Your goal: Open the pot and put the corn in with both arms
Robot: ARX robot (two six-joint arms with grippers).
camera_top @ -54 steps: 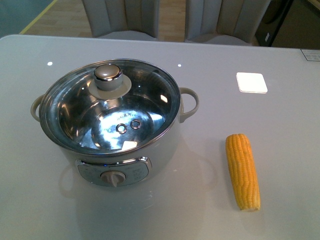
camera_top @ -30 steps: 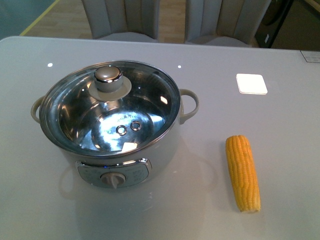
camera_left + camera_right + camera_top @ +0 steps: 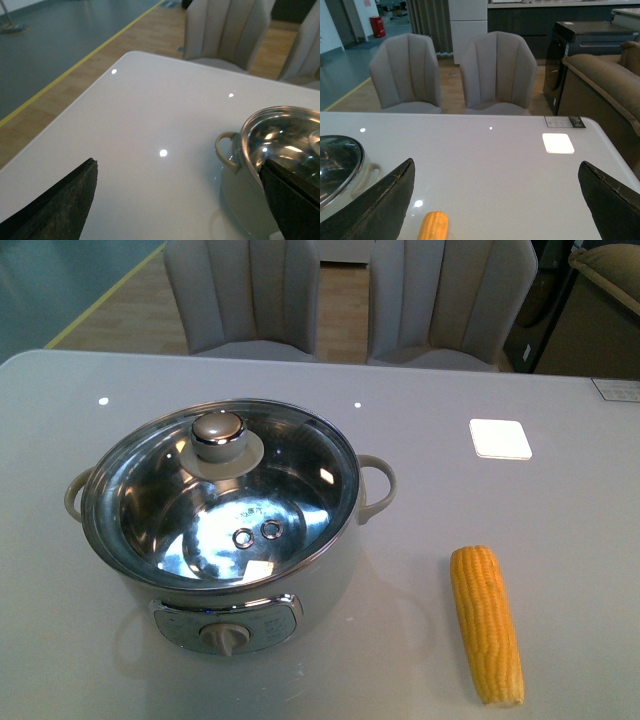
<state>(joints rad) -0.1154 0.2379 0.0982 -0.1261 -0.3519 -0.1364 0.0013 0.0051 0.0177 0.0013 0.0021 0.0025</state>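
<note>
Pot point(image 3: 325, 575): left of centre in the front view, upright on the pale glossy table point(image 3: 560, 540), control panel and dial point(image 3: 228, 639) turned toward the lower edge of the frame. Closed: carries the round glass lid point(image 3: 250, 510), seated level on the steel rim, with the lid knob point(image 3: 218, 430) toward the upper left of the glass. Shows the shiny steel bowl through the lid. Has one loop handle point(image 3: 378, 490) on the frame's right side and another on the left.

Corn point(image 3: 485, 625): lower right of the frame, well apart from the pot, flat on the table. Runs lengthwise from mid-height almost to the bottom edge, slanting slightly rightward on the way down. Touches nothing but the table.

Left gripper point(image 3: 177, 167): jaws spread wide, holding nothing, with bare table between the two dark fingers point(image 3: 60, 205). Hangs above the table near the pot's handle side.

Right gripper point(image 3: 496, 165): jaws equally wide, gripping nothing. Frames one end of the corn between its fingers, clear of both, with the pot's rim and a handle beside one finger.

Farther out: white square point(image 3: 500, 438) flat on the table in the upper right of the front view, beyond the corn. Pair of grey chairs point(image 3: 240, 295) along the top edge, behind the table's far side.
</note>
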